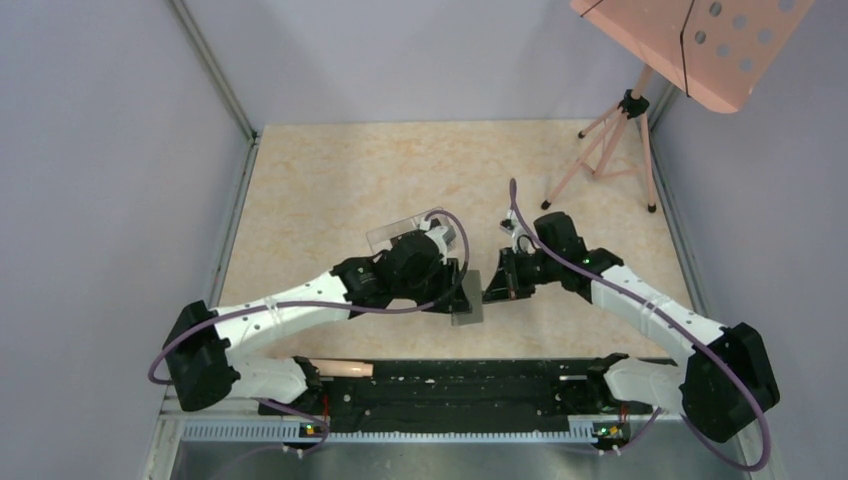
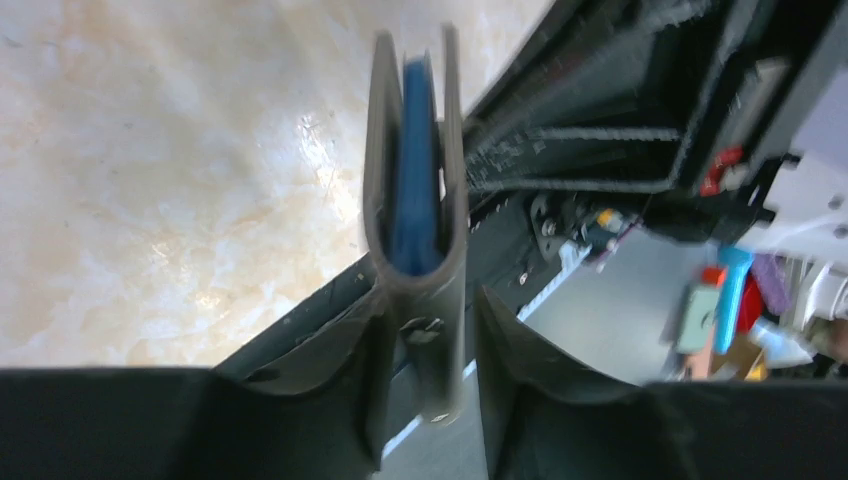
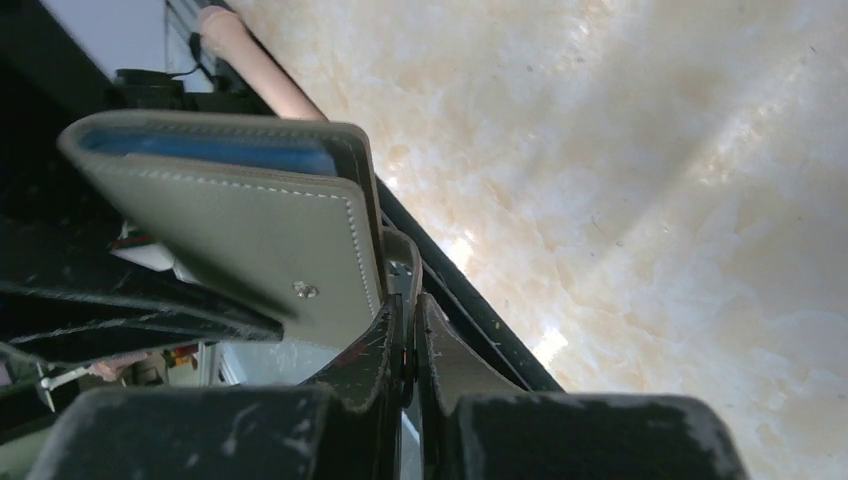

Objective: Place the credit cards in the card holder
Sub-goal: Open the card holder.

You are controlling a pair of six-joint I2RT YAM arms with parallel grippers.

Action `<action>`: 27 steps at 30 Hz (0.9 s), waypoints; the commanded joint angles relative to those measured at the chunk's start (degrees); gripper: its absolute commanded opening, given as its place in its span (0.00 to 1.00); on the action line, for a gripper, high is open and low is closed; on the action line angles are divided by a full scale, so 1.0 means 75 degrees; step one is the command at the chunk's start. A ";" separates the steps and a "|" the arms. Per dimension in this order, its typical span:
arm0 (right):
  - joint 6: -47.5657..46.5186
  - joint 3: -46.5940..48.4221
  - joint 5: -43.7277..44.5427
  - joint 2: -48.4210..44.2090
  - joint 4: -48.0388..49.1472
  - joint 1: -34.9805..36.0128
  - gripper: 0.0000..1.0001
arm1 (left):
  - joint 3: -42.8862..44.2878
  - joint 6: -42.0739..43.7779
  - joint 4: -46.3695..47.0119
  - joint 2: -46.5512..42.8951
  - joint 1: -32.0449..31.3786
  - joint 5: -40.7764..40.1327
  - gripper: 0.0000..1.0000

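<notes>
Two contacts, we note: right claw [image 3: 405,345] pinched on card holder [image 3: 250,230] tab; left claw [image 2: 430,300] narrowly parted around its fold.

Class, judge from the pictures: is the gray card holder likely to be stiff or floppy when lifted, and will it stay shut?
The card holder is probably fairly stiff: its stitched flaps look flat. It likely springs open, since its halves stand apart at the fold. Pinched by its tab, it may pivot.

You have the card holder [image 1: 467,303] raised off the surface [image 1: 350,180], turned on edge, nearly folded shut: gray outside, pale stitching, blue lining showing inside the fold.
</notes>
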 commanded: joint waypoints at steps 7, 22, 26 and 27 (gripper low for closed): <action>-0.1115 0.1915 -0.2220 -0.0597 0.0130 -0.0041 0.00 | -0.0165 0.0629 -0.0615 -0.2111 -0.0024 -0.2980 0.76; -0.2371 0.3440 -0.3884 -0.0207 -0.0923 -0.0042 0.00 | -0.0847 0.3142 0.0487 -0.4593 -0.0024 -0.3121 0.99; -0.2427 0.3460 -0.4340 -0.0149 -0.0922 -0.0036 0.00 | -0.0904 0.4181 0.0759 -0.4546 -0.0024 -0.2096 0.98; -0.2422 0.3464 -0.4473 -0.0116 -0.0925 -0.0039 0.00 | -0.0890 0.4451 0.0787 -0.4478 -0.0024 -0.1895 0.98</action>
